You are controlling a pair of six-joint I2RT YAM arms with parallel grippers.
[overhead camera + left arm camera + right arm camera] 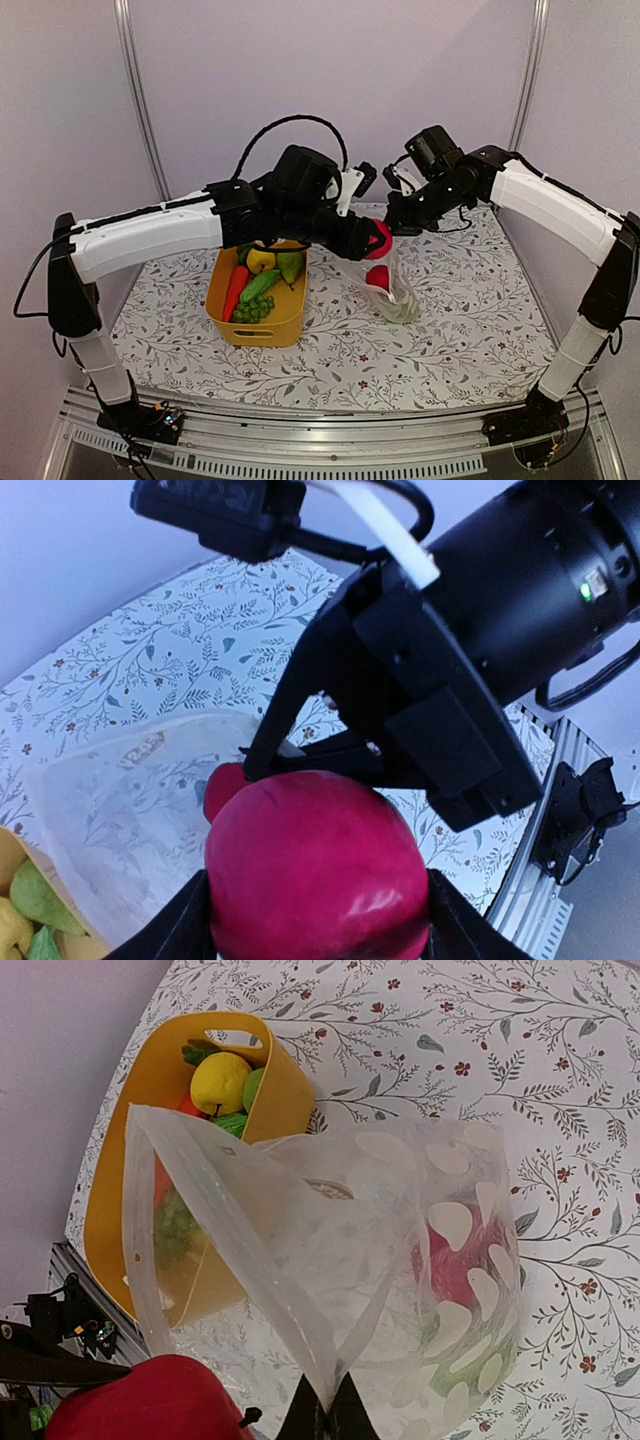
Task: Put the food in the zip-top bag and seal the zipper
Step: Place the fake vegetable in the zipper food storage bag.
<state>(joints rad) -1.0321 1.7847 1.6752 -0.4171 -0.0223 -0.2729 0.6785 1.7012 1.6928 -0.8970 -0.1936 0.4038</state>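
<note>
Now the red piece hangs just beside the bag mouth.
The left tool, spread wide, clamps the piece; the right tool, pressed together, pinches the bag's rim. Dropped off-centre, the piece could knock the rim free. Floral-clothed worktop, yellow tub, lilac walls.

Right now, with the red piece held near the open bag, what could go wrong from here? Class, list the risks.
1. The red piece in the left gripper looks wide for the bag's mouth. It may catch the floppy zipper edge and drop onto the table.
2. The zip-top bag hangs from a single pinch by the right gripper. A piece landing inside could tug the film free.
</note>
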